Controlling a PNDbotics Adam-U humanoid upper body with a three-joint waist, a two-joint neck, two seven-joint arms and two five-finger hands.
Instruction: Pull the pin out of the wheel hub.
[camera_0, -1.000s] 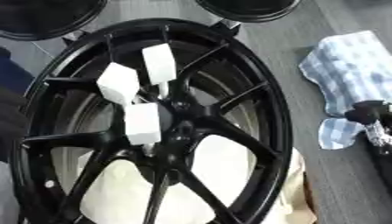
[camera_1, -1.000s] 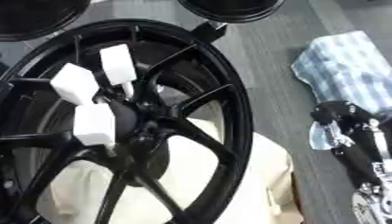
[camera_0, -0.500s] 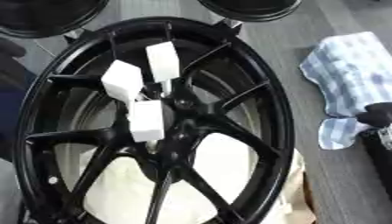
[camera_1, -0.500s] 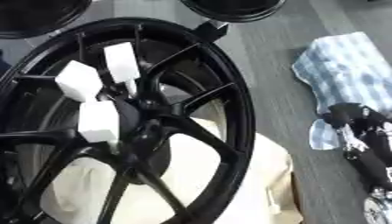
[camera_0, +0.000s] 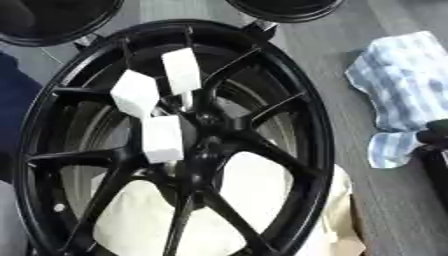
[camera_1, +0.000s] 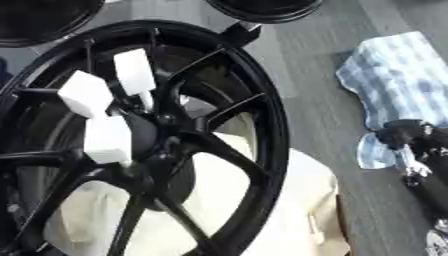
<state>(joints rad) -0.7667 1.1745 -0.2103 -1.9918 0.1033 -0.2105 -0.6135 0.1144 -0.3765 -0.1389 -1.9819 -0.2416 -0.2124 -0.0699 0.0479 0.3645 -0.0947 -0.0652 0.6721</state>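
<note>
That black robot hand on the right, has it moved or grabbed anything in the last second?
The right robot hand has barely moved. It has grabbed nothing. The three white blocks at the hub and the striped cloth lie as before; the small shift of everything looks like camera motion.

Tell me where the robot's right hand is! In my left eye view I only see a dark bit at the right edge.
Observer: The right eye view shows more of the right hand. It shows at the lower edge of the blue checked cloth, well apart from the wheel.
Operator: Where does its arm go?
Observer: The arm runs down to the lower right corner, with silver parts on it.
</note>
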